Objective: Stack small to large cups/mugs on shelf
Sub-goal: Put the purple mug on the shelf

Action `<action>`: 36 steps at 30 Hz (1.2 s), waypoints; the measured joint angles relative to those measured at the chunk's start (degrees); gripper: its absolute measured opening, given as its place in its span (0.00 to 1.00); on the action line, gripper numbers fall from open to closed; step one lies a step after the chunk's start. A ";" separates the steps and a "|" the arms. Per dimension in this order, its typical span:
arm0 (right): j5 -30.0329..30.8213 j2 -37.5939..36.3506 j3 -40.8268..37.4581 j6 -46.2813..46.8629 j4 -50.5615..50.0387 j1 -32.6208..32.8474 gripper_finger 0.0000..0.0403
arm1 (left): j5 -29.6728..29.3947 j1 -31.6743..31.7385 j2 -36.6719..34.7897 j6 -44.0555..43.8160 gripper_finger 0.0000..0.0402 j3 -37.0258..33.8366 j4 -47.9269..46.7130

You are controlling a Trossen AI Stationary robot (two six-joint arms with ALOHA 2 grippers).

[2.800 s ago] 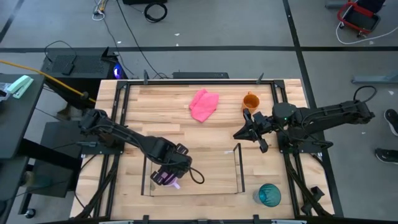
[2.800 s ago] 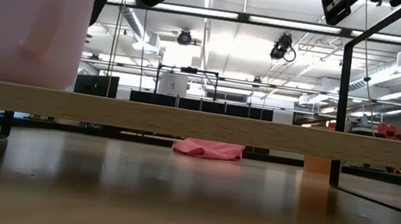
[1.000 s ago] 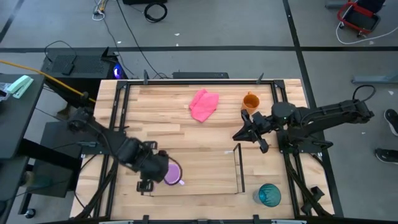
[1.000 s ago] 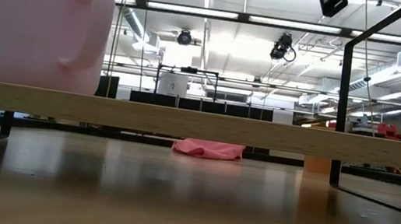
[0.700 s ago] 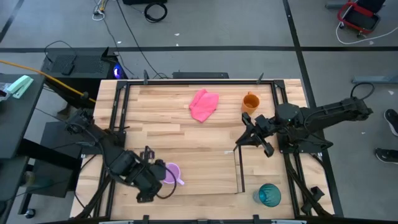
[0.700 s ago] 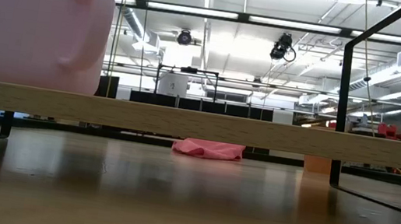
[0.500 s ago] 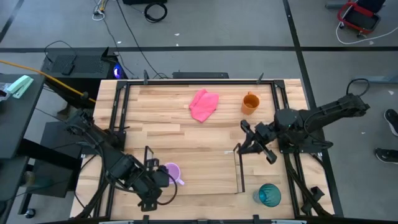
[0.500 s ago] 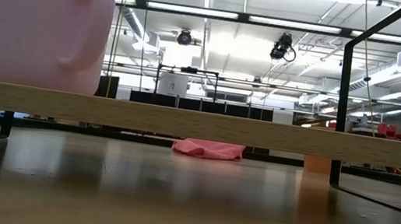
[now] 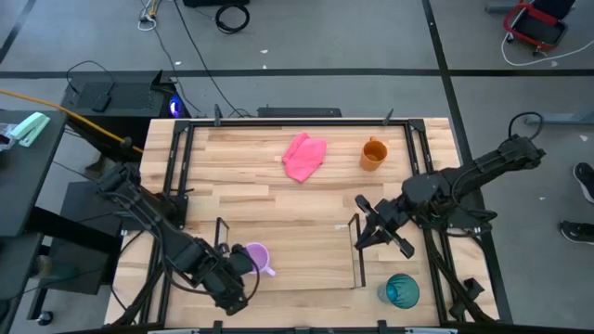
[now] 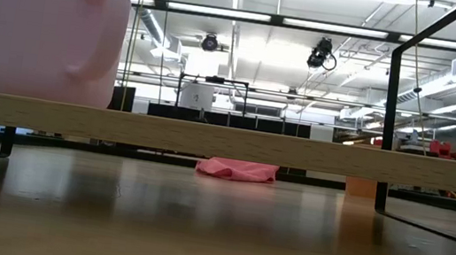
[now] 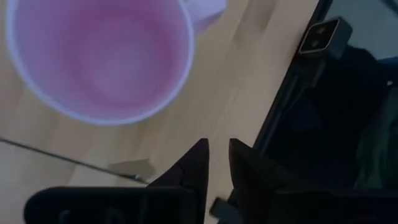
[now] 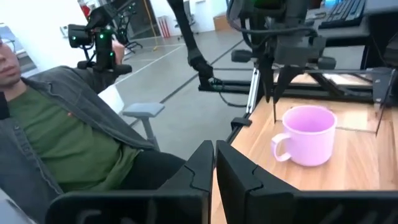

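The lilac mug stands upright on its base at the left end of the shelf. It also shows in the low view, the left wrist view and the right wrist view. My left gripper is partly open and empty, above the shelf's near left corner, just off the mug. My right gripper is shut and empty at the shelf's right end. The orange mug stands on the table at the far right. The teal cup stands at the near right.
A pink cloth lies on the table at the far middle, left of the orange mug. The shelf's thin dark posts stand at its two ends. A person sits beyond the table's near side.
My left gripper has drawn away from the lilac mug toward the table's near edge; the mug stays upright on the shelf. My right gripper has gone from beside the orange mug toward the near edge, to the shelf's right end.
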 joint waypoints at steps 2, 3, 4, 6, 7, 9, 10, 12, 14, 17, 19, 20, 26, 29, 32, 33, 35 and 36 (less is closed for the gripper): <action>0.02 0.07 0.00 0.00 -0.41 0.02 0.06 | -0.46 0.22 0.08 -1.17 0.16 -1.38 1.95; 0.02 0.07 0.00 0.00 -0.94 0.00 0.06 | -0.97 0.38 0.06 -1.74 0.16 -1.94 2.08; 0.10 0.07 0.00 0.00 -1.43 0.00 0.06 | -1.40 0.48 0.04 -2.41 0.15 -2.20 2.07; 1.42 0.07 0.00 -0.13 -2.34 0.00 0.06 | -2.46 0.78 0.00 -3.83 0.14 -2.54 0.87; 2.02 0.07 0.00 -0.25 -2.81 0.00 0.06 | -3.05 0.83 0.00 -4.46 0.13 -2.61 -0.01; 2.40 0.07 0.00 -0.42 -3.44 -0.02 0.06 | -4.17 1.12 0.04 -5.86 0.12 -2.67 -0.91; 2.40 0.07 0.00 -0.46 -3.88 -0.02 0.06 | -4.43 1.35 0.07 -6.17 0.11 -2.68 -1.00; 2.40 0.07 0.00 -0.52 -4.41 -0.02 0.06 | -4.54 1.64 0.09 -6.32 0.10 -2.67 -0.99; 2.43 0.07 0.00 -0.86 -4.39 -0.02 0.06 | -4.53 2.10 0.08 -6.34 0.09 -2.67 -1.17; 2.91 0.07 0.00 -2.23 -4.38 -0.02 0.06 | -4.62 2.98 0.09 -5.22 0.07 -2.67 -1.33; 3.95 0.07 0.00 -2.42 -4.35 -0.02 0.06 | -4.74 3.45 0.11 -2.27 0.06 -2.18 -1.31; 4.30 0.07 0.00 -2.51 -4.33 -0.02 0.06 | -4.75 3.48 0.11 -0.77 0.06 -1.64 -1.06; 4.37 0.07 0.00 -2.25 -3.77 -0.07 0.06 | -6.56 3.56 0.11 5.70 0.05 3.43 -0.75; 4.35 0.07 0.00 -2.16 -3.41 -0.07 0.06 | -7.74 3.61 0.11 7.00 0.05 6.61 -3.85; 4.92 0.07 0.00 -1.92 -3.42 -0.07 0.06 | -7.89 5.00 0.11 6.12 0.05 9.61 -10.03; 5.53 0.07 0.00 -1.76 -3.42 -0.07 0.06 | -7.86 5.69 0.11 5.02 0.05 10.58 -13.00; 6.46 0.07 0.00 -1.55 -3.46 -0.07 0.06 | -7.98 7.44 0.11 2.31 0.04 12.77 -19.31; 7.05 0.07 0.00 -1.59 -3.45 -0.07 0.06 | -7.88 8.41 0.09 0.66 0.03 13.72 -21.97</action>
